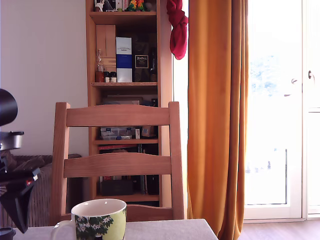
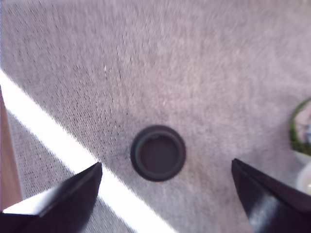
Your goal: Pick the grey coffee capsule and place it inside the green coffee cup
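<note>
In the wrist view the grey coffee capsule (image 2: 158, 153) lies on the grey tablecloth, seen from above as a dark round disc with a wider rim. My gripper (image 2: 167, 170) hangs above it, open, its two black fingertips (image 2: 73, 191) spread wide on either side of the capsule and touching nothing. The green coffee cup (image 1: 99, 219) stands upright at the near table edge in the exterior view, pale yellow-green with dark leaves and white flowers; a sliver of it (image 2: 302, 131) shows at the wrist picture's edge. The arm (image 1: 15, 190) is at the exterior view's left.
A wooden chair (image 1: 117, 160) stands behind the table, with a bookshelf (image 1: 125, 75) and an orange curtain (image 1: 217, 115) beyond. A bright strip of sunlight (image 2: 58, 155) crosses the tablecloth (image 2: 194, 73) close to the capsule.
</note>
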Action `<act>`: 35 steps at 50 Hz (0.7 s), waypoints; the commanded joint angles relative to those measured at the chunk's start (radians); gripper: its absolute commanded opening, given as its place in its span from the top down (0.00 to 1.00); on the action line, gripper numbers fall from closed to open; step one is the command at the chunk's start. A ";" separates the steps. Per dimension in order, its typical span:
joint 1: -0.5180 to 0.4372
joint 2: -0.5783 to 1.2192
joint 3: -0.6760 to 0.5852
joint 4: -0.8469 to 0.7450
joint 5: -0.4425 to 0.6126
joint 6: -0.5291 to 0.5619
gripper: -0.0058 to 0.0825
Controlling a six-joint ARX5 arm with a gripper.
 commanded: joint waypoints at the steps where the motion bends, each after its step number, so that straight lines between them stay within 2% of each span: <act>1: -0.002 0.031 0.011 0.029 -0.003 0.013 0.05; 25: -0.003 0.103 0.020 0.092 -0.012 0.013 0.07; 29: -0.003 0.108 0.023 0.072 -0.014 0.013 0.14; 35: -0.003 0.113 0.024 0.058 -0.015 0.013 0.35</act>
